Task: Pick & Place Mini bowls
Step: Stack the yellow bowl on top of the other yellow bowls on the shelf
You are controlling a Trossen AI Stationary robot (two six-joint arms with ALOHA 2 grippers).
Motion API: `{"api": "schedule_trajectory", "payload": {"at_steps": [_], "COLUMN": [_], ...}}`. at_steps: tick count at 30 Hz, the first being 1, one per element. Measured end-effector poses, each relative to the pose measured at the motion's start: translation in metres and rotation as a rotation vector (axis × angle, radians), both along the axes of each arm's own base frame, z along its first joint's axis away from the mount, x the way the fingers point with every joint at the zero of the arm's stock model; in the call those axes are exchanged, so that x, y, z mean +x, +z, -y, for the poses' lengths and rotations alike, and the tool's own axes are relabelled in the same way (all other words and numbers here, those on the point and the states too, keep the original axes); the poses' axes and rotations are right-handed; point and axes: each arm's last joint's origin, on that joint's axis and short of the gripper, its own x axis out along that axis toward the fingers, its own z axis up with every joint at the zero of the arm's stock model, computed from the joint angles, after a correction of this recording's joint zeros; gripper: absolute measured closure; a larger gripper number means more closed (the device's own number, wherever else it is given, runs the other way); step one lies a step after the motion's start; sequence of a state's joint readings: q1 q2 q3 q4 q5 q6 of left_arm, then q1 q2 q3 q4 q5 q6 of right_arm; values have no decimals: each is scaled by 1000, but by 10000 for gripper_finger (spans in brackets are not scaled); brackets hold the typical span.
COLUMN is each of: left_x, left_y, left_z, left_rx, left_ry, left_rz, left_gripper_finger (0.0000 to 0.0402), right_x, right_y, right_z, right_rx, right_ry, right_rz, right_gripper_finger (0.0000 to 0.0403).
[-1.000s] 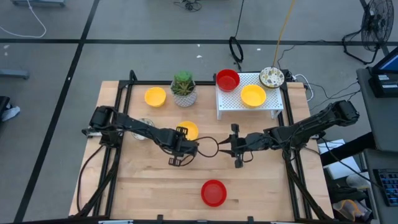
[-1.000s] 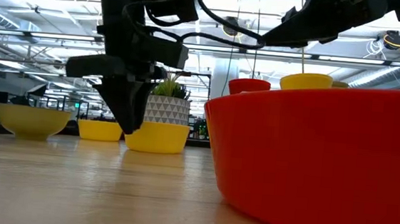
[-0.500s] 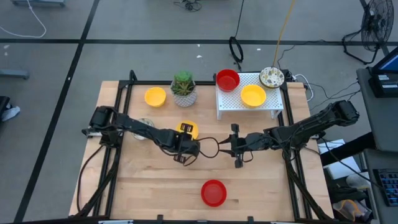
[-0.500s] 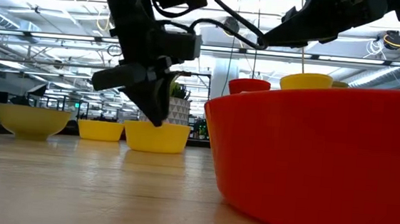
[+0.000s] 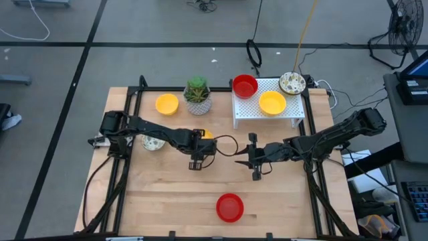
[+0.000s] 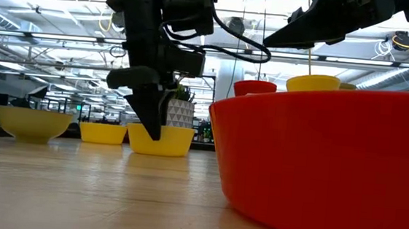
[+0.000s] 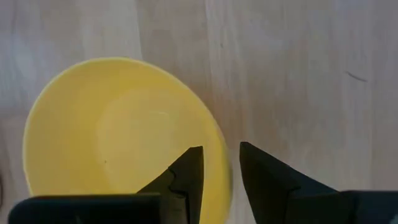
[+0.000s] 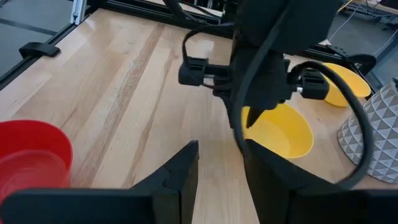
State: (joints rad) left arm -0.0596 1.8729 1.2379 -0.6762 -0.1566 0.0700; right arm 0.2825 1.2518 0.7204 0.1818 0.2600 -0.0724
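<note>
A yellow mini bowl [image 5: 208, 136] [image 7: 112, 137] [image 8: 280, 138] rests on its base mid-table. My left gripper [image 5: 199, 151] [image 7: 221, 165] hangs over the bowl's near-right rim, open and pointing down. One finger stands inside the bowl and one outside. My right gripper [image 5: 242, 159] [image 8: 221, 155] waits open just right of it, above the wood. A red bowl [image 5: 230, 207] [image 6: 324, 168] sits near the front edge, a second yellow bowl [image 5: 167, 104] far left, and a speckled bowl [image 5: 152, 142] partly under my left arm. My left gripper straddles the yellow bowl's rim [image 7: 225, 163] from above, one finger [image 7: 189, 171] over the inside and the other [image 7: 264, 177] outside. I cannot tell whether either finger touches the rim. The bowl stands on the table.
A white perforated rack [image 5: 257, 115] at the far right carries a red bowl [image 5: 245, 85], a yellow bowl [image 5: 272, 102] and a speckled bowl [image 5: 292, 82]. A potted plant [image 5: 197, 95] stands just beyond the yellow bowl. Bare wood lies between the grippers and the red bowl.
My left gripper has moved toward the far edge and a little right, from the bare wood onto the yellow bowl's near rim. Its tilt has hardly changed. The bowl has stayed in place.
</note>
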Motion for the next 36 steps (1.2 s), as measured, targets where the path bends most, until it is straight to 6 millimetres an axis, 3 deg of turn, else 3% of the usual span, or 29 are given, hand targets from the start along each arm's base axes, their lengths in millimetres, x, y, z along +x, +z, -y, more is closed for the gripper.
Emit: {"api": "schedule_trajectory", "payload": {"at_steps": [7, 15, 24, 30, 36], "left_x": [3, 10, 34, 45, 47], "left_y": [-2, 13, 51, 70, 74], "left_z": [1, 18, 51, 55, 57], "left_rx": [-31, -190, -377, -362, -396], "left_ry": [-6, -101, -485, -571, -616], "left_rz": [14, 72, 305, 417, 460], "left_gripper_finger": [390, 395, 396, 391, 388], "right_x": [0, -3, 1, 9, 19], "right_y": [-1, -6, -8, -16, -25], "right_z": [0, 0, -7, -15, -19], "right_rx": [3, -10, 49, 110, 139], "right_ry": [-2, 20, 205, 372, 427], "right_rz": [-9, -72, -70, -61, -38], "right_gripper_finger": [289, 289, 289, 289, 289]}}
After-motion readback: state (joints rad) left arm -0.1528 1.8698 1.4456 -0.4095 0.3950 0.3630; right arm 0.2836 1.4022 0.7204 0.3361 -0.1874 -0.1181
